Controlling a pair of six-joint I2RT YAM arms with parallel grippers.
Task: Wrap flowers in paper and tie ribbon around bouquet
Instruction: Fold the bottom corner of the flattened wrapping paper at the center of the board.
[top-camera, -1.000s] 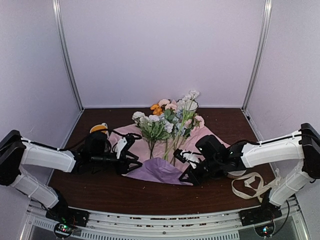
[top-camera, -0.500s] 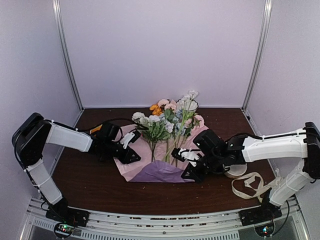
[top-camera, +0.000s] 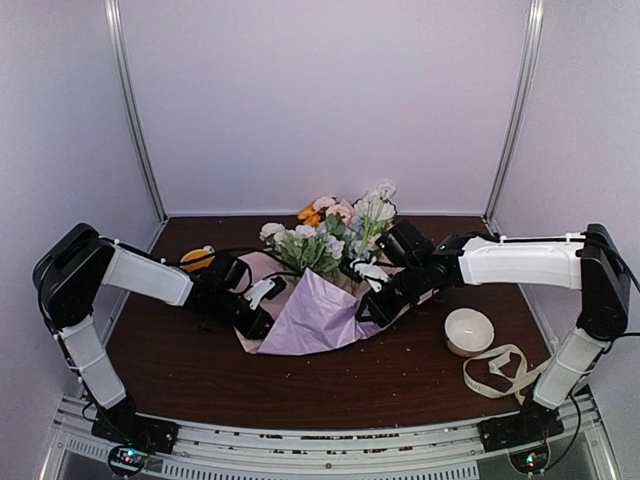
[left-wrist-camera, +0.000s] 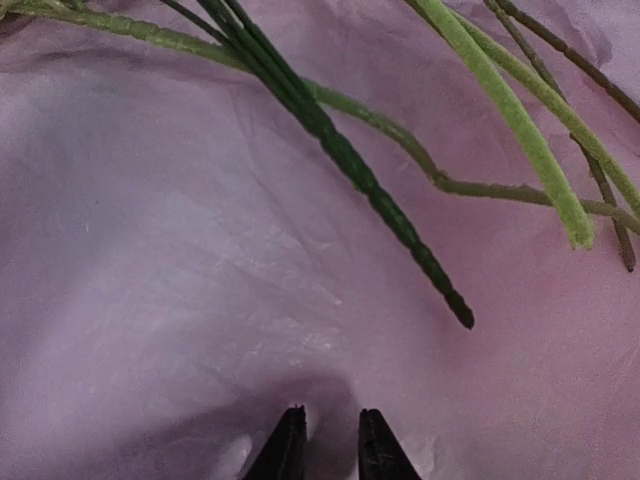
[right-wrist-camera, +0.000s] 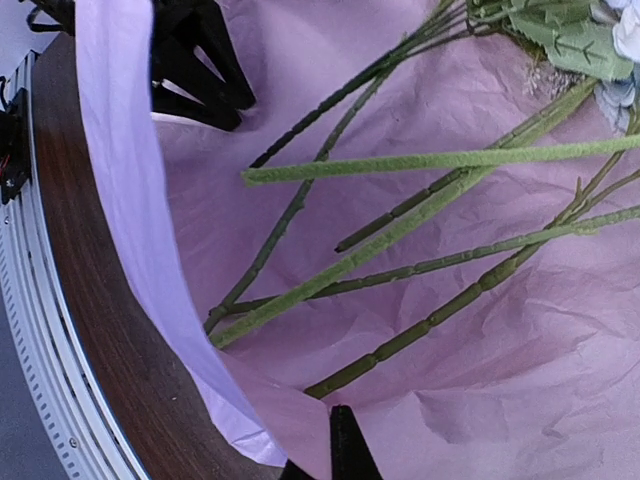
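While both arms reach in from either side, the paper (top-camera: 318, 318) sits in the middle of the table (top-camera: 330, 392) with its near half folded up over the stems, lilac side out and pink inside. On the paper's left edge is the left gripper (top-camera: 257, 308). From its wrist cam the fingertips (left-wrist-camera: 288, 450) are clearly apart and the sheet puckers right at them, so it looks partly open on the paper. Over on the other edge the right gripper (top-camera: 380, 298) is clamped fully closed on the sheet, with the lilac edge standing up off the wood there. Between the two grippers lie the flowers (top-camera: 325, 238), blooms toward the back. Off by the right arm's base, the ribbon (top-camera: 505, 372) lies loose beside a white bowl (top-camera: 468, 330), well apart from the paper.
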